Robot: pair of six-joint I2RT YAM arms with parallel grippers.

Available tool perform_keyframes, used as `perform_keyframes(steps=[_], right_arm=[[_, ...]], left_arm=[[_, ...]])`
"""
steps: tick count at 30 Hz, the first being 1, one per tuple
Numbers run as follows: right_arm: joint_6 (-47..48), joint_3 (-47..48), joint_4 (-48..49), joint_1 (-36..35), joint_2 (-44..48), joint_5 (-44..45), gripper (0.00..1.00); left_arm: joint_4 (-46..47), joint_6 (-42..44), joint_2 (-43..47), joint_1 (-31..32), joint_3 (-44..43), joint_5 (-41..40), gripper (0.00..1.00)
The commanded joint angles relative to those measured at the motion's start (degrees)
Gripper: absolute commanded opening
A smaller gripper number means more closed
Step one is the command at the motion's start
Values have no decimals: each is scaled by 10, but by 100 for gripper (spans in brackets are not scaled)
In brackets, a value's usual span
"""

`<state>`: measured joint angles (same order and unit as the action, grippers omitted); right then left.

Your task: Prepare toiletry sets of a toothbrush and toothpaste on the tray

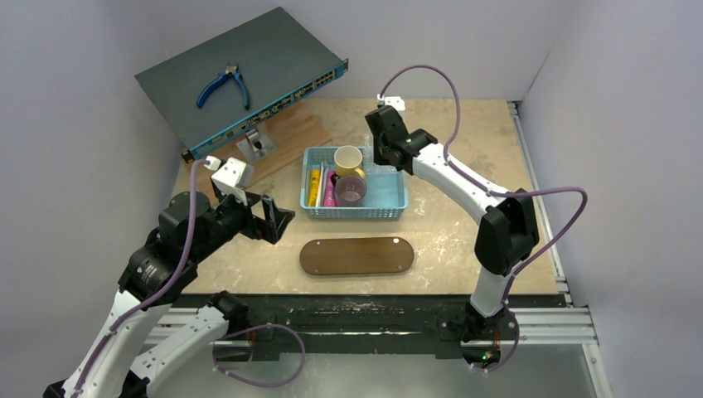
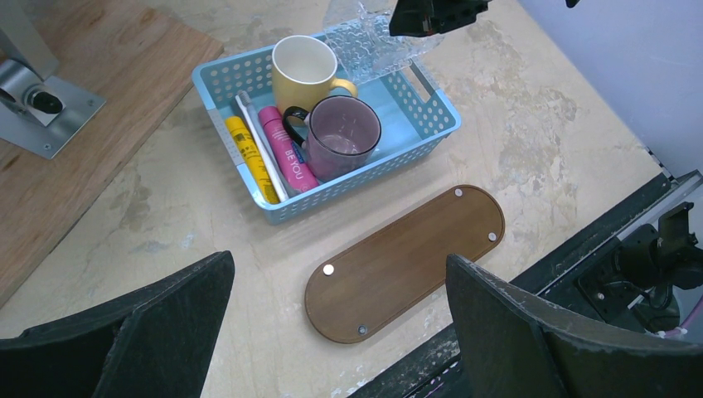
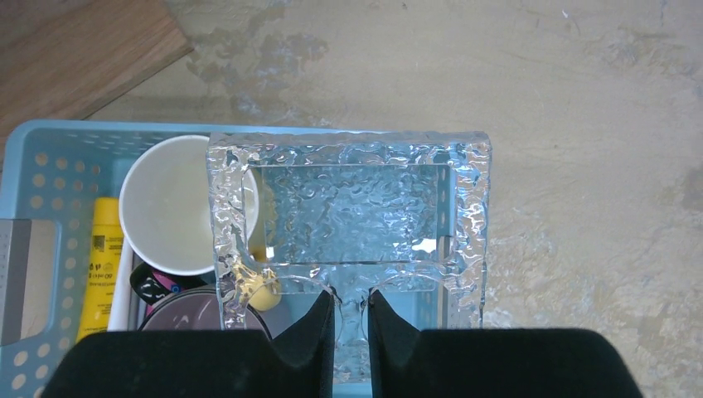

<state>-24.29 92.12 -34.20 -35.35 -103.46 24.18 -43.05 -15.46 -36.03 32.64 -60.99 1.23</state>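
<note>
The dark-brown oval tray (image 1: 356,255) (image 2: 406,261) lies bare on the table in front of the blue basket (image 1: 396,205) (image 2: 332,192). In the basket's left part lie a yellow toothpaste (image 2: 249,157) (image 3: 101,265), a white toothbrush (image 2: 262,151) and a pink toothpaste (image 2: 288,159). My right gripper (image 3: 351,300) (image 1: 383,156) is shut on the tab of a clear, rippled rectangular dish (image 3: 348,203) (image 2: 365,41), held above the basket's right part. My left gripper (image 2: 338,261) (image 1: 278,220) hangs open and empty left of the tray.
A yellow mug (image 2: 303,66) (image 3: 170,203) and a purple mug (image 2: 344,133) stand in the basket. At the back left a grey network box (image 1: 240,75) with blue pliers (image 1: 224,83) rests tilted over a wooden board (image 1: 286,133) and a metal stand (image 1: 257,145).
</note>
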Motion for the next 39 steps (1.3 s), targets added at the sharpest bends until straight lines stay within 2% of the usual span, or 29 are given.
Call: perform_keyframes(steps=[1,9,20,32,39], right_arm=[[8,27,-14,-10,35,31,0],[3,18,-41,-36,75,53,0],[-61,-47,-79,-99,141,61,0],[-190,-122,-134,-195,224,102,0],[-258,-151,-170,-249,228,110,0]], left_arm=[[5,5,3,0,-3,-4,98],[5,5,5,0,-3,-4,98],[5,3,12,0,-2,-6,98],[6,3,13,0,-1,-11,98],[5,2,14,1,-1,-11,98]])
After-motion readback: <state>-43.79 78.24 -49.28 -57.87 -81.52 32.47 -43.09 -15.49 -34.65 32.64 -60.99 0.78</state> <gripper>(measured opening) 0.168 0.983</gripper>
